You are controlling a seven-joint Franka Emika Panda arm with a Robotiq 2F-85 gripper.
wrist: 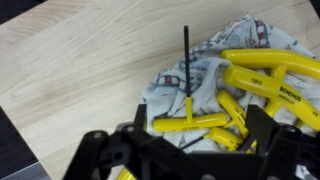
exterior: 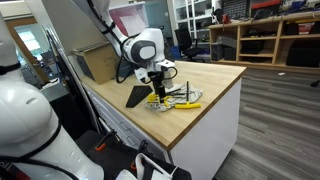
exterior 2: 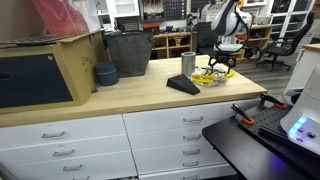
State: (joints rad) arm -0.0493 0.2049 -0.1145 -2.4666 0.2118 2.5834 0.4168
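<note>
Yellow-handled hex keys are seen heaped on a crumpled cloth, which is spread on the wooden worktop near one end, close to its edge. One T-handled key lies at the side of the heap, with its black shaft pointing away across the cloth. The end effector is held directly above this key, jaws spread wide to either side of the yellow handle. Nothing is pinched, and no contact can be made out. In an exterior view the end effector is shown hovering just over the cloth. A dark wedge-shaped object lies just beside the cloth, untouched. The work is judged to be at an early stage: alignment over the key appears done. The descent, the closing on the handle and the lift are all left.
</note>
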